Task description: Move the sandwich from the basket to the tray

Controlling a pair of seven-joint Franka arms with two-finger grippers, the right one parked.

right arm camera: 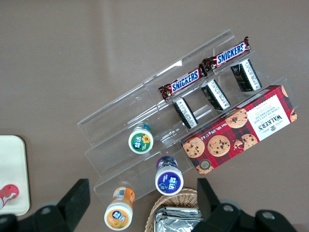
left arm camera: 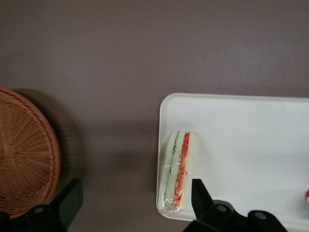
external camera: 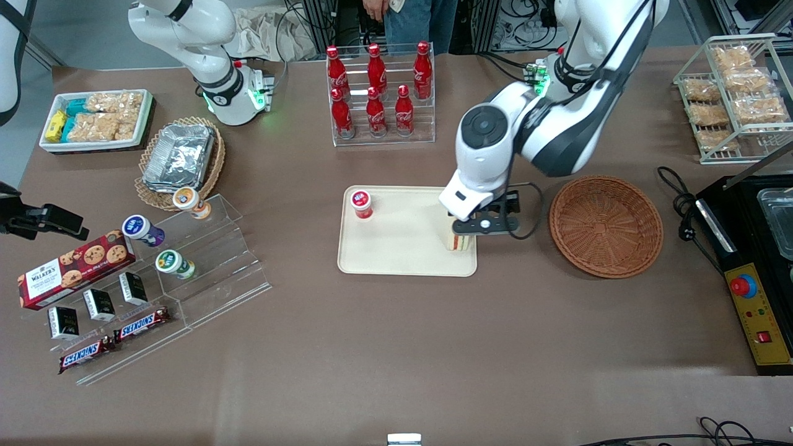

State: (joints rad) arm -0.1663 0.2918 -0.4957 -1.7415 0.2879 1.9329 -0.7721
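- sandwich (external camera: pixel 461 242) (left arm camera: pixel 177 170) stands on edge on the tray (external camera: pixel 403 248) (left arm camera: pixel 251 145), at the tray corner nearest the basket (external camera: pixel 606 224) (left arm camera: pixel 24 154), plastic wrap on it, layers of orange-red and green filling visible
- gripper (external camera: pixel 480 226) (left arm camera: pixel 130 198) sits directly above the sandwich; fingers (left arm camera: pixel 200 191) spread wide apart, one finger just beside the sandwich, the other out over the bare table (external camera: pixel 396 347) between tray and basket; nothing gripped
- basket is beside the tray, toward the working arm's end of the table, nothing in it
- small red-lidded cup (external camera: pixel 361 204) on the tray too, at the corner well apart from the sandwich
- rack of red cola bottles (external camera: pixel 379 93) farther from the front camera than the tray
- clear stepped stand (external camera: pixel 186 266) with cups and Snickers bars (external camera: pixel 142 324) lies from the tray toward the parked arm's end
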